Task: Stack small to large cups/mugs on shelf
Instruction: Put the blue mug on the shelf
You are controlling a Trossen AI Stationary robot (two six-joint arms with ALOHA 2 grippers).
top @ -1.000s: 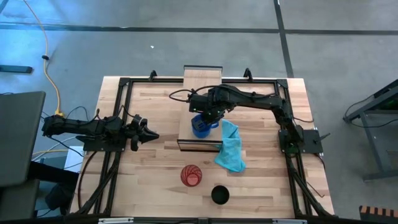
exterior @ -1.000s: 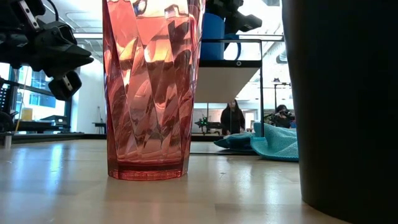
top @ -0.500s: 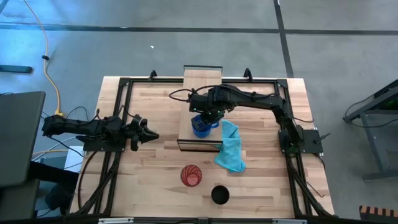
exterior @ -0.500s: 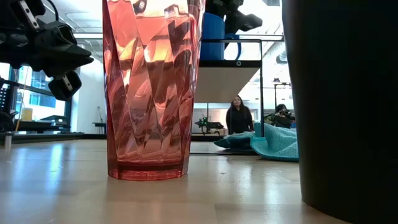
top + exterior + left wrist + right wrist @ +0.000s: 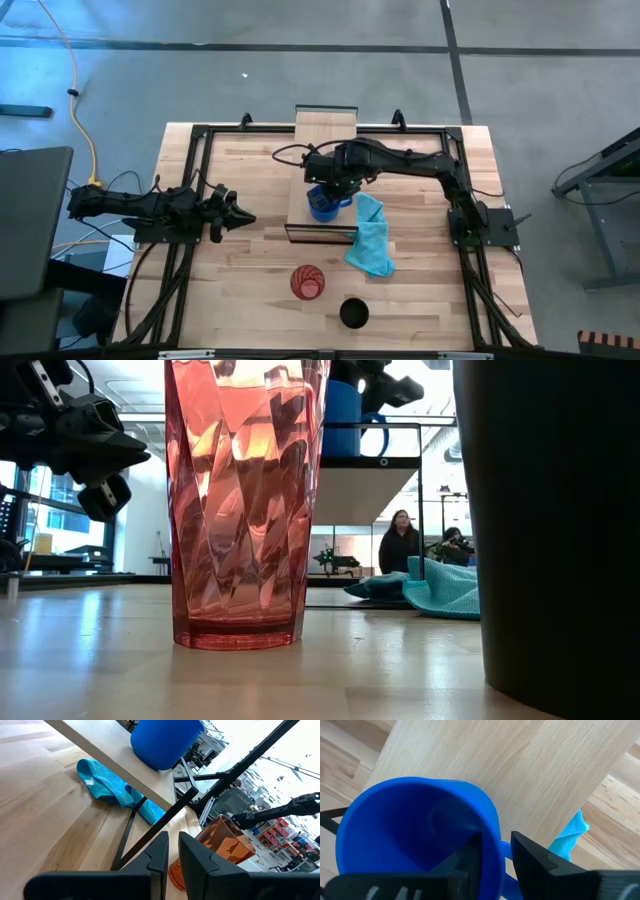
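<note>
The right gripper (image 5: 322,192) reaches over the shelf (image 5: 325,150) and holds its part-open fingers astride the rim of the blue mug (image 5: 321,204). In the right wrist view 1 finger (image 5: 470,851) sits inside the mug (image 5: 415,830) and the other (image 5: 532,857) outside its wall, beside the handle. The mug stands upright on the shelf board (image 5: 510,775), near the board's front end. In the low view it (image 5: 342,418) shows on the raised board (image 5: 370,461), with the gripper (image 5: 385,385) over it.

The left gripper (image 5: 240,218) hangs over the table's left side, well apart from the shelf. Its fingers (image 5: 160,852) are pressed nearly together with only a thin slit between them, holding nothing.

The red tumbler (image 5: 308,282) stands upright on the table (image 5: 230,290) in front of the shelf. The black cup (image 5: 353,313) stands just beside it, nearer the front edge. The 2 are apart.

A blue cloth (image 5: 370,238) lies crumpled on the table by the shelf's right front corner, partly under the board (image 5: 112,787).

A person (image 5: 400,548) stands in the room far behind the table.
</note>
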